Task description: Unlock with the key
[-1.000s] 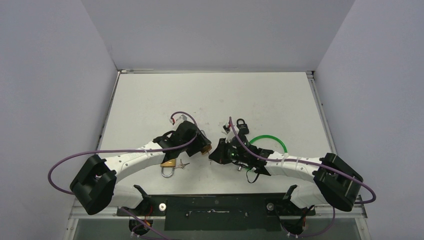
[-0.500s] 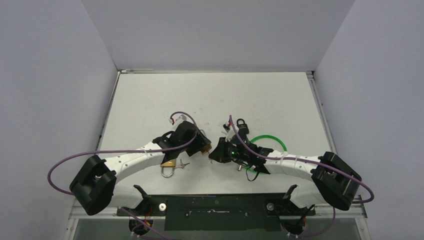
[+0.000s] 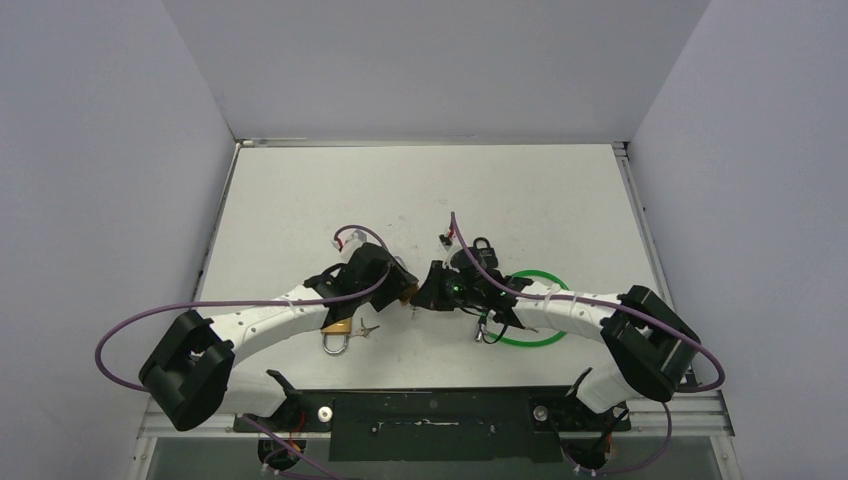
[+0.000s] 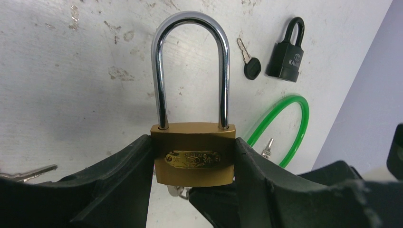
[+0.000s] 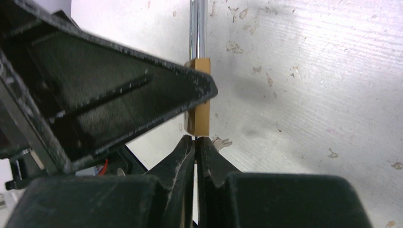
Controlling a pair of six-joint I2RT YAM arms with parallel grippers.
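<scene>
My left gripper [image 4: 192, 141] is shut on the body of a brass padlock [image 4: 194, 166] with a closed chrome shackle [image 4: 190, 19], held just above the table. In the top view the left gripper [image 3: 403, 290] meets my right gripper [image 3: 420, 297] tip to tip at the table's middle. In the right wrist view the right gripper [image 5: 196, 138] is shut on a thin key, tips pressed to the padlock's underside [image 5: 199, 109]. A silver key piece [image 4: 175, 191] shows under the lock body.
A second brass padlock [image 3: 337, 337] with keys [image 3: 366, 328] lies under the left arm. A black padlock [image 4: 287, 54] and a black-headed key [image 4: 250, 66] lie beyond. A green cable loop [image 3: 540, 271] lies under the right arm. A silver key [image 4: 266, 147] lies beside it.
My right arm has swung left and forward, bringing its shut fingers up to the underside of the padlock. The green loop now shows more fully. The left arm has barely moved.
</scene>
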